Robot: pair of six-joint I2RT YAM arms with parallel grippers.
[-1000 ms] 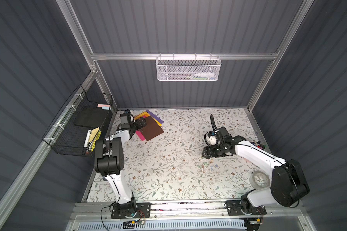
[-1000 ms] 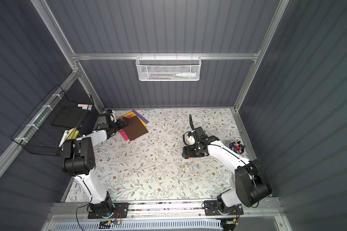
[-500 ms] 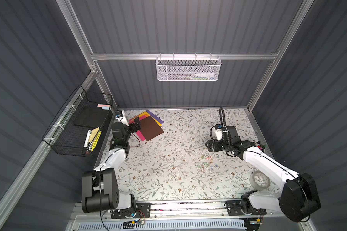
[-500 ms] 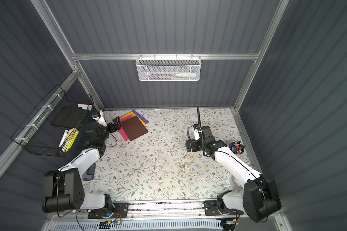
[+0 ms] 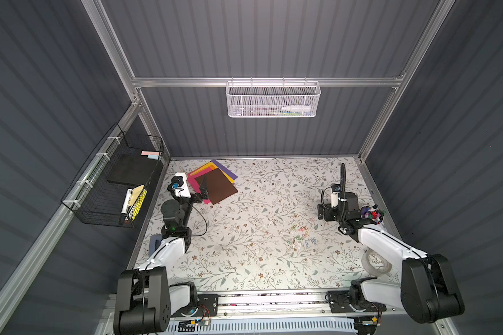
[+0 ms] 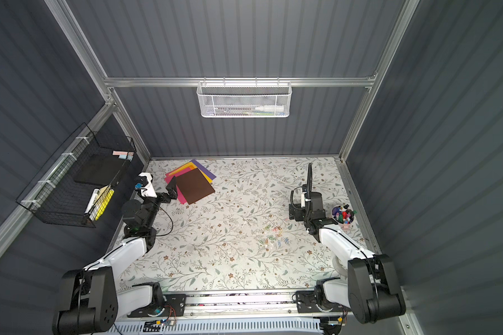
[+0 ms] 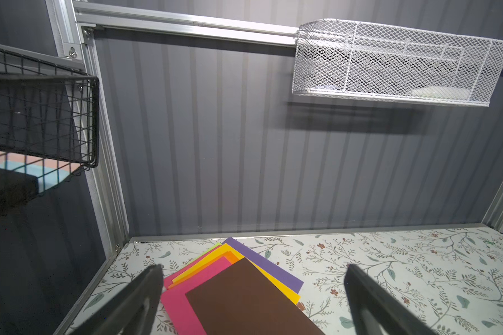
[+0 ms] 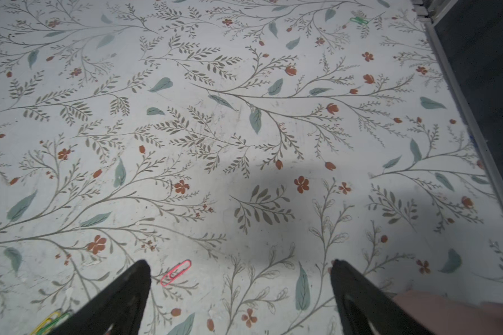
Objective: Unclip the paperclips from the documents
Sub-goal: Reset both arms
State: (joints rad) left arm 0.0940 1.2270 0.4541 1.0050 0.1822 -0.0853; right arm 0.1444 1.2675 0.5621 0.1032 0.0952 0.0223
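Backed left gripper (image 7: 253,266) off documents (image 5: 215,185), jaws wide, empty. Drew right gripper (image 8: 240,262) away from paperclips (image 5: 299,236), jaws now fully apart, empty. Documents fanned at far-left counter (image 5: 244,261) corner, no clip seen; paperclips loose right of centre. Probably finished.

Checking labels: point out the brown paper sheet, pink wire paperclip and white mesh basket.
brown paper sheet (image 5: 219,187), in a top view, its centre
pink wire paperclip (image 8: 176,272), right wrist view, its middle
white mesh basket (image 5: 272,101), in a top view, front wall
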